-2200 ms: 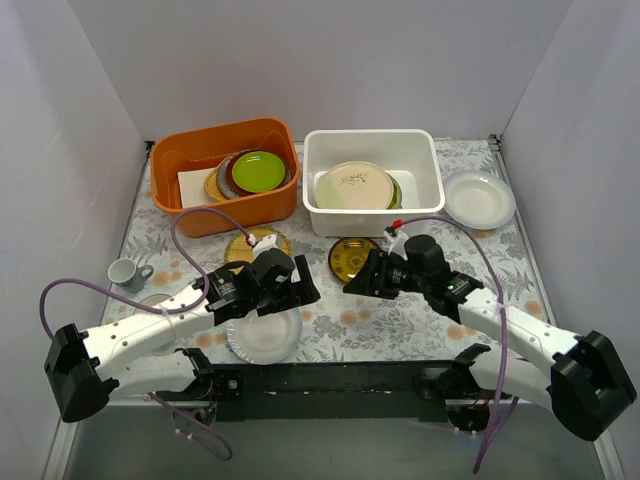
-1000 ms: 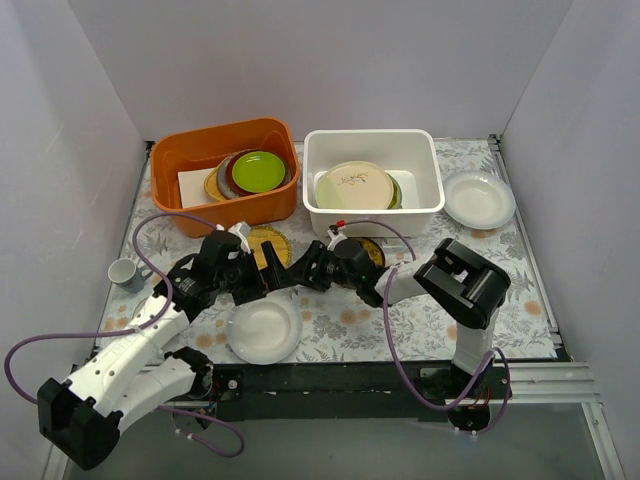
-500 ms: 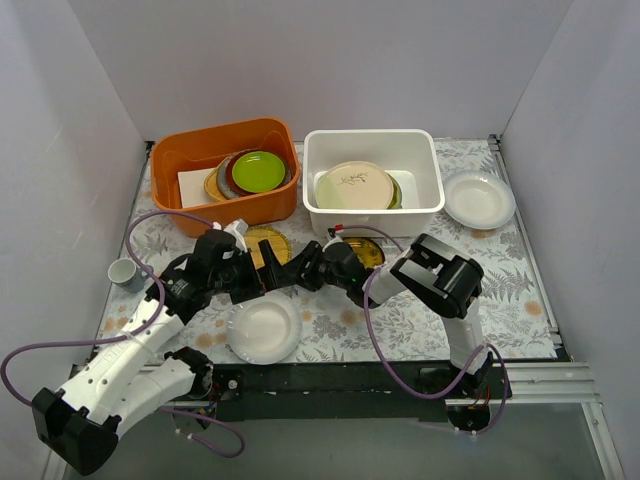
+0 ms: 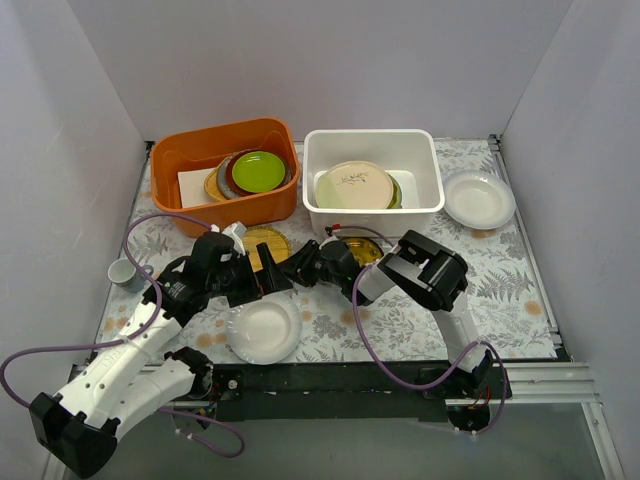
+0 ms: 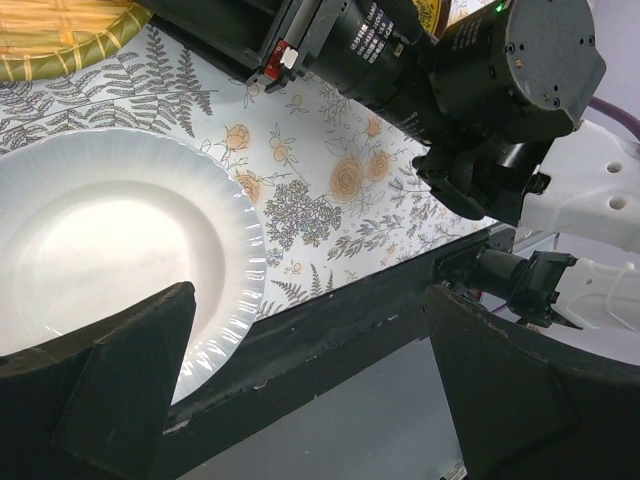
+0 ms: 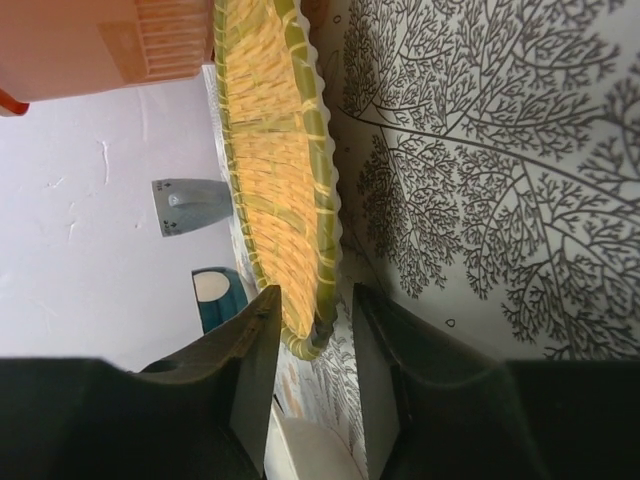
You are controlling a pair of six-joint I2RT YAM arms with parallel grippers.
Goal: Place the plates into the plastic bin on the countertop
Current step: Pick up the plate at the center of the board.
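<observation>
A woven yellow plate (image 4: 262,241) (image 6: 275,170) lies on the countertop (image 4: 400,320) in front of the orange tub. My right gripper (image 4: 296,264) (image 6: 315,300) straddles its near rim, the jaws narrowed but still open, with a gap beside one finger (image 6: 385,360). My left gripper (image 4: 268,279) (image 5: 320,400) hangs wide open above the far edge of a plain white plate (image 4: 264,330) (image 5: 110,240), holding nothing. The white plastic bin (image 4: 430,185) holds a tan bird plate (image 4: 355,185) over others. A dark-and-gold plate (image 4: 368,250) is half hidden by the right arm. Another white plate (image 4: 479,199) lies at the far right.
The orange tub (image 4: 200,160) holds green and maroon plates (image 4: 257,171). A small cup (image 4: 125,273) stands at the left. The two grippers nearly touch between the woven and white plates. The black base rail (image 5: 330,330) runs in front of the white plate.
The right gripper has slid left onto the woven plate's rim and its jaws have narrowed. The right arm's elbow has folded in leftward. The left arm has barely shifted and stays open.
</observation>
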